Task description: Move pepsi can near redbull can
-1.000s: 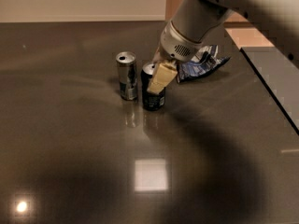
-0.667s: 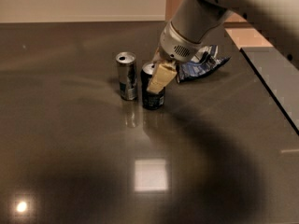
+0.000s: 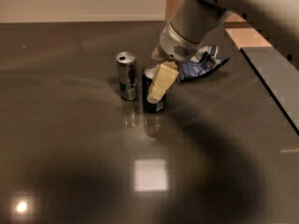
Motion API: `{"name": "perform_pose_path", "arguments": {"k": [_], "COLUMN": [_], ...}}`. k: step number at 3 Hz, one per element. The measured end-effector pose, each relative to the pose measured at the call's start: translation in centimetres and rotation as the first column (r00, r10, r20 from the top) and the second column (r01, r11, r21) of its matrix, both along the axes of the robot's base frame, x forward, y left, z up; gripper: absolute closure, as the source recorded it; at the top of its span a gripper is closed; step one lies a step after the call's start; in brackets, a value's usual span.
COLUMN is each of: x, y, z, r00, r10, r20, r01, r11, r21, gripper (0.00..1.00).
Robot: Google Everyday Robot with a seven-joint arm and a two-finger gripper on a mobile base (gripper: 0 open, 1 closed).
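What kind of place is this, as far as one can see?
Probably a break-room or lab counter, indoors: a dark glossy tabletop reflecting lamps, with the pepsi can, the redbull can and a crumpled foil bag. The gripper is at the pepsi can.

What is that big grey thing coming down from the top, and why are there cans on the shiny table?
The big grey thing is a robot arm. At its end is a pale gripper, the part it grabs things with. There is just one picture, from a camera looking down at a dark shiny table. Two drink cans stand on it side by side with a small gap: a slim silver redbull can and a wider dark pepsi can. Behind them lies a crinkly blue-and-white bag. The gripper is down at the pepsi can. I cannot tell if it is squeezing it.
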State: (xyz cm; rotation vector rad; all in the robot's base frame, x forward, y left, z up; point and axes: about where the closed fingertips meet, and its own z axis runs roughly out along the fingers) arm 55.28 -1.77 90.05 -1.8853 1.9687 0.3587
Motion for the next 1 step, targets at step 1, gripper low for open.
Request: {"name": "perform_pose_path", "arguments": {"k": [1], "x": [0.0], "y": [0.0], "z": [0.0], "r00": [1.0], "r10": [0.0], "r20": [0.0], "r01": [0.0], "r11": [1.0], "r21": [0.0], "gripper": [0.0]}}
